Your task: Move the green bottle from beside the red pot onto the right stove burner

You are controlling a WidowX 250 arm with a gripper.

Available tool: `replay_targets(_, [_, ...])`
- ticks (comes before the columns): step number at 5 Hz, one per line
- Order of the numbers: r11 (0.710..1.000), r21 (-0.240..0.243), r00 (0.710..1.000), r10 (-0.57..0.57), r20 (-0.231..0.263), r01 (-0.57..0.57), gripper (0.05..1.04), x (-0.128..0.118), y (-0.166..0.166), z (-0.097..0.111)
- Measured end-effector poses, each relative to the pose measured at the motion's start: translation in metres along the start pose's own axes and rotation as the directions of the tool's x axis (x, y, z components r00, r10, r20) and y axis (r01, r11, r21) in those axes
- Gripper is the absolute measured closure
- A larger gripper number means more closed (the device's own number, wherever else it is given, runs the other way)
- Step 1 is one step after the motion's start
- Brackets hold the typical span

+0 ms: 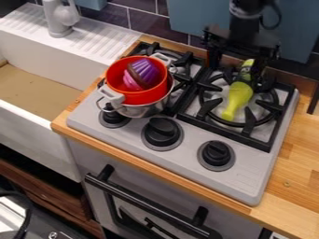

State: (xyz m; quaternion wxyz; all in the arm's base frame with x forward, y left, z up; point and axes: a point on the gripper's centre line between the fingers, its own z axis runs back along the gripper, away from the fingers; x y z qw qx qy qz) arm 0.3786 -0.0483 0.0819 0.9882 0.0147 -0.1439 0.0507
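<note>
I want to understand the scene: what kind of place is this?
Probably a toy kitchen: a small stove, a white sink and a red pot show it.

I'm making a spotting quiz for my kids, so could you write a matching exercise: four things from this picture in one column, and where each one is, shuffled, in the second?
Things:
1. Purple fluted cup
2. Round red bowl
3. Yellow-green utensil
4. Black two-finger gripper

Places:
A. Nested in the shiny metal pot
B. Hanging at the upper end of the yellow-green utensil
C. Inside the round red bowl
D. Lying on the black burner grate

Right pairs: 1-C, 2-A, 3-D, 4-B
</note>
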Motion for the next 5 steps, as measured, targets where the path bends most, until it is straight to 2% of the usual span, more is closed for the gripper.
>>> replay_targets(1, [0.992,-0.121,0.999,-0.025,-0.041,0.02,0.085,-0.002,0.007,0.011])
replay_targets(2, [0.985,-0.174,0.999,0.002,-0.042,-0.009,0.085,0.002,0.02,0.025])
replay_targets(3, [0.993,-0.12,1.0,-0.026,-0.016,0.024,0.085,0.01,0.039,0.04])
replay_targets(4, [0.993,-0.092,0.998,-0.067,0.007,0.068,0.085,0.012,0.044,0.055])
replay_targets(5, [0.99,-0.118,0.997,-0.079,-0.002,0.078,0.085,0.011,0.051,0.058])
